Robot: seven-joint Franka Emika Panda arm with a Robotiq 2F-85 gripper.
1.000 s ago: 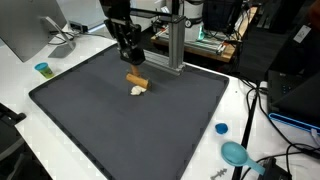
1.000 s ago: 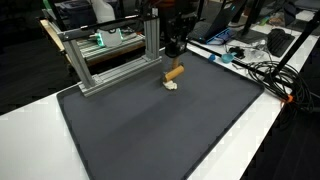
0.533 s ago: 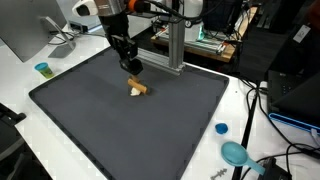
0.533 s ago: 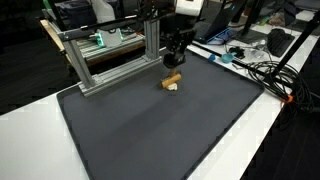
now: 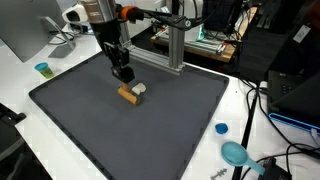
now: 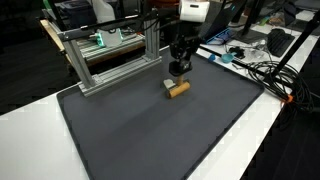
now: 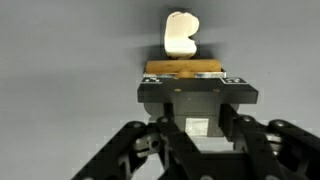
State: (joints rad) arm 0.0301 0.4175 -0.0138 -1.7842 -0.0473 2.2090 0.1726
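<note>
You have the dark tabletop (image 5: pixel 180 120) carrying everything flat, likely so nothing rolls. Your arm (image 5: pixel 108 35) drops steeply from 12 o'clock, claw (image 5: pixel 123 78) pointing down right over the brown block (image 5: pixel 127 96); whether it's spread or pinching, I cannot tell. A white lump (image 7: pixel 181 35) lies just beside the block, at its 12 o'clock in the wrist view

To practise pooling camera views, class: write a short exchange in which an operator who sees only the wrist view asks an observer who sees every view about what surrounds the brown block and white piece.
Operator: What are the brown block and white piece lying on?
Observer: A dark mat spread over a white table.
Operator: Does anything stand near the gripper?
Observer: Yes, a metal frame stands along the mat's far edge, just beyond it.
</note>
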